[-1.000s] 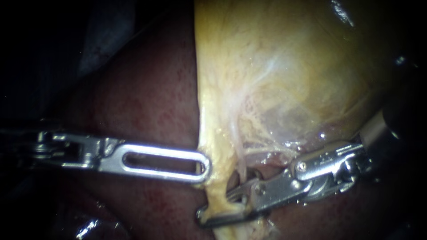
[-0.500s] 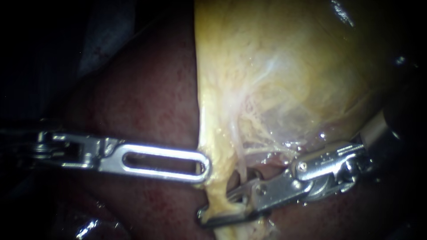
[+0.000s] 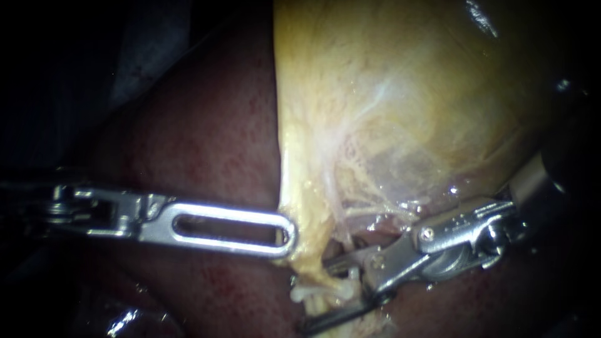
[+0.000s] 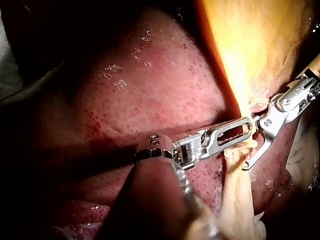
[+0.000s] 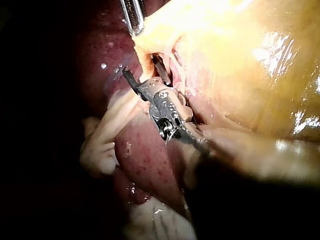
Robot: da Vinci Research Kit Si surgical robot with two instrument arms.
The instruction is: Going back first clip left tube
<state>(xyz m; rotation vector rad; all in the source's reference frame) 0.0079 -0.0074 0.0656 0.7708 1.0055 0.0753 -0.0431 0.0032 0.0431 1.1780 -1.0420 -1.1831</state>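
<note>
My left instrument [image 3: 289,238] comes in level from the left, its slotted jaws shut on the yellow lower edge of the gallbladder [image 3: 400,106]. Below that edge a pale tube [image 3: 318,305] runs down, with a white clip [image 3: 319,290] across it. My right instrument [image 3: 320,299] enters from the right with its jaws open, one above and one below the clip. The left wrist view shows the same: left instrument [image 4: 247,125], right instrument [image 4: 252,145], tube [image 4: 235,185]. In the right wrist view the open jaws of the right instrument [image 5: 142,70] sit at the tube [image 5: 115,117].
Dark red liver [image 3: 206,138] lies behind and below both instruments. The gallbladder's wall fills the upper right of the endoscope view. The left instrument's jaw tip [image 5: 132,15] shows ahead of the right instrument in the right wrist view.
The right instrument's jaws have opened and drawn back a little to the right, uncovering a white clip on the tube. The left instrument has held still.
</note>
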